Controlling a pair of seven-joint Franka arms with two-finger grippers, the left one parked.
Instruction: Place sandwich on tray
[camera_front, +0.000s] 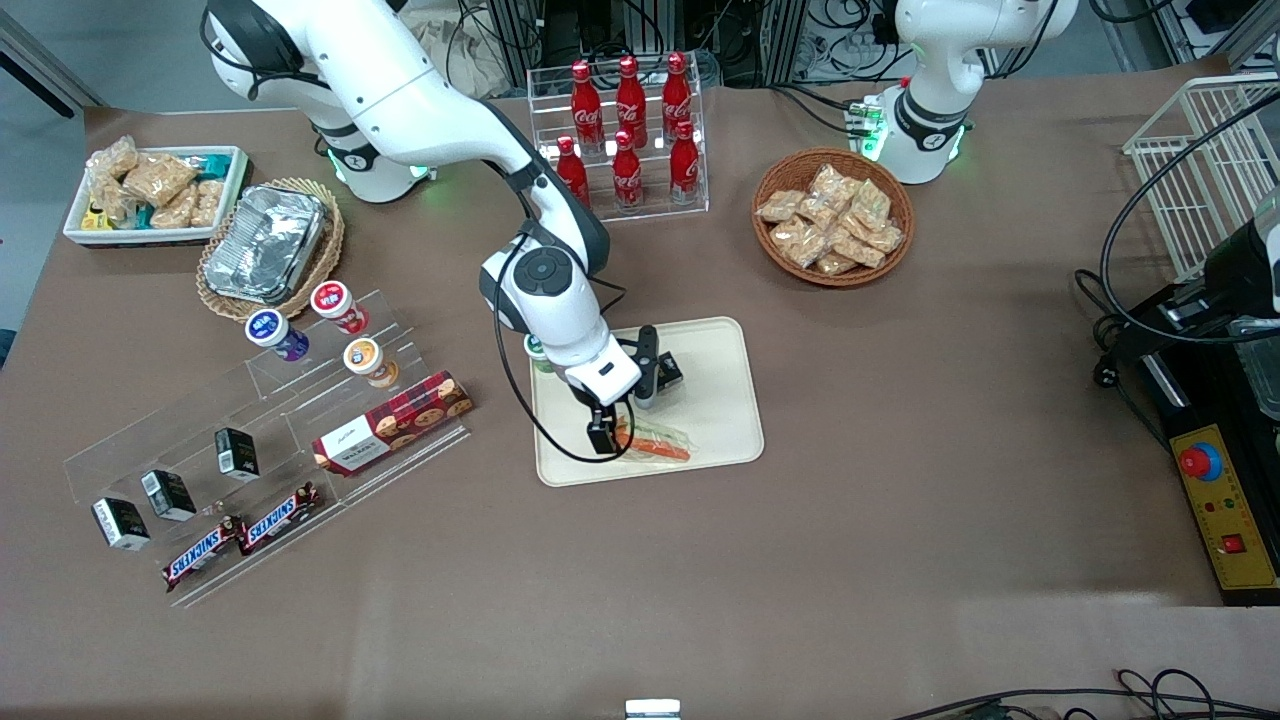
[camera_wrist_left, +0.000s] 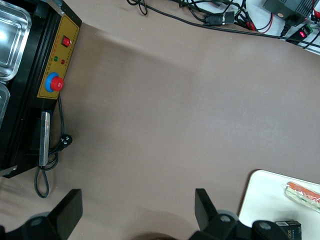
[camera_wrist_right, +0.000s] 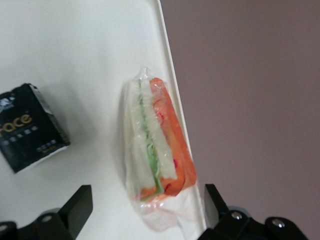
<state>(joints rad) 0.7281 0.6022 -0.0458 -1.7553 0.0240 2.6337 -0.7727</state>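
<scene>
The sandwich (camera_front: 658, 441) (camera_wrist_right: 156, 145), a clear-wrapped wedge with pale bread and orange and green filling, lies on the cream tray (camera_front: 715, 405) (camera_wrist_right: 100, 60), along the rim nearest the front camera. My gripper (camera_front: 612, 432) (camera_wrist_right: 147, 207) hangs just above one end of the sandwich, open, its black fingers (camera_wrist_right: 80, 205) standing apart on either side of the wrap without touching it. The parked arm's wrist view also catches the sandwich (camera_wrist_left: 302, 194) on a corner of the tray (camera_wrist_left: 260, 200).
A small black carton (camera_wrist_right: 31, 127) (camera_front: 668, 370) also lies on the tray. A clear tiered rack with cups, a red biscuit box (camera_front: 392, 422), black cartons and Snickers bars stands toward the working arm's end. Cola bottles (camera_front: 628, 130) and a snack basket (camera_front: 832, 228) stand farther back.
</scene>
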